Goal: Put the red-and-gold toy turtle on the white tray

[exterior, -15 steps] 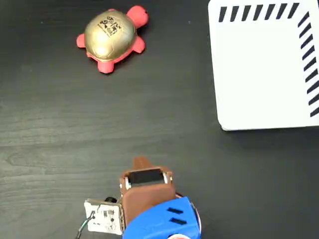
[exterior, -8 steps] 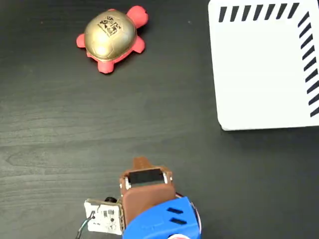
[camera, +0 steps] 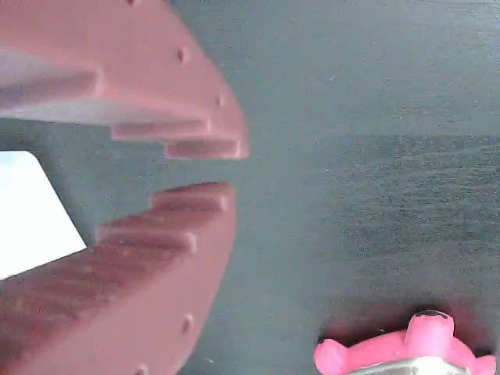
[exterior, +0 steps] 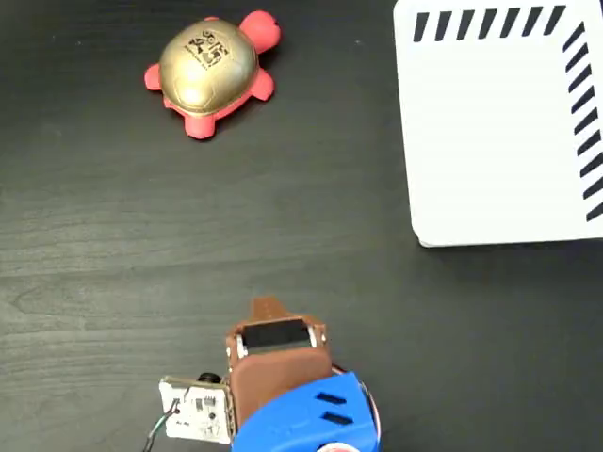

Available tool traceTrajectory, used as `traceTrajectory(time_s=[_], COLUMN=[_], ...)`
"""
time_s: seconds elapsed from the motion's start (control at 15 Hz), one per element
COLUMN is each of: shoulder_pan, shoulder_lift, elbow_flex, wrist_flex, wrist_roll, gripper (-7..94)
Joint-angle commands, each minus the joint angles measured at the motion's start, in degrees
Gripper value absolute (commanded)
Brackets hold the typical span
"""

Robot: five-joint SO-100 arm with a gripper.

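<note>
Brown plastic two-finger gripper (camera: 226, 168) fills the left of the wrist view, its stepped jaws drawn nearly together with only a slim gap at the tips and nothing between them, so it is close to clenched and empty. In the fixed view the same brown gripper (exterior: 267, 309) sits at the bottom centre, mounted on a blue arm segment (exterior: 306, 414) with a small circuit board (exterior: 198, 410) beside it, low over the dark wood-grain table (exterior: 301, 264).

Farther out, the small squishy toy turtle with coral-red limbs and a shiny gold domed shell (exterior: 211, 73) rests upright on the table at the upper left of the fixed view, well apart from the gripper. The wrist view catches only a pink edge of it (camera: 406, 351) at the bottom right. At the upper right of the fixed view lies the large flat white square tray with black diagonal stripes along two edges (exterior: 499, 141), bare as far as the frame shows and well clear of the turtle; a white corner of it (camera: 31, 211) peeks behind the jaws in the wrist view.

Judging by this layout, the task is at its start: the approach to the turtle is the step in hand. The next move calls for spreading the jaws wide enough for the shell, then reaching forward and left to straddle the toy before closing.
</note>
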Motion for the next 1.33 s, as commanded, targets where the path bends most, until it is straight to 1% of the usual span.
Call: traceTrajectory(time_s=[0.0, 0.13, 0.33, 0.53, 0.6, 0.67, 0.8, 0.93, 1.07, 1.27], shoulder_pan=[-1.2, -2.7, -3.3, -2.8, -2.9, -2.7, -1.5, 0.6, 2.2, 2.4], shoulder_lift=[0.6, 0.6, -1.1, -14.9, -19.1, -23.1, -33.0, -44.9, -56.1, -71.4], elbow_flex=[-0.6, -0.6, -0.6, -2.9, -4.0, -6.9, -15.4, -26.6, -41.0, -58.5], wrist_flex=[0.2, 0.2, -0.9, -7.9, -11.3, -11.8, -11.0, -9.6, -5.6, -0.6], wrist_roll=[0.6, -1.0, -1.4, -0.4, -0.4, -1.4, -4.2, -9.0, -15.6, -21.1], gripper=[0, 0, 0, 0, 0, 0, 0, 0, 0, 0])
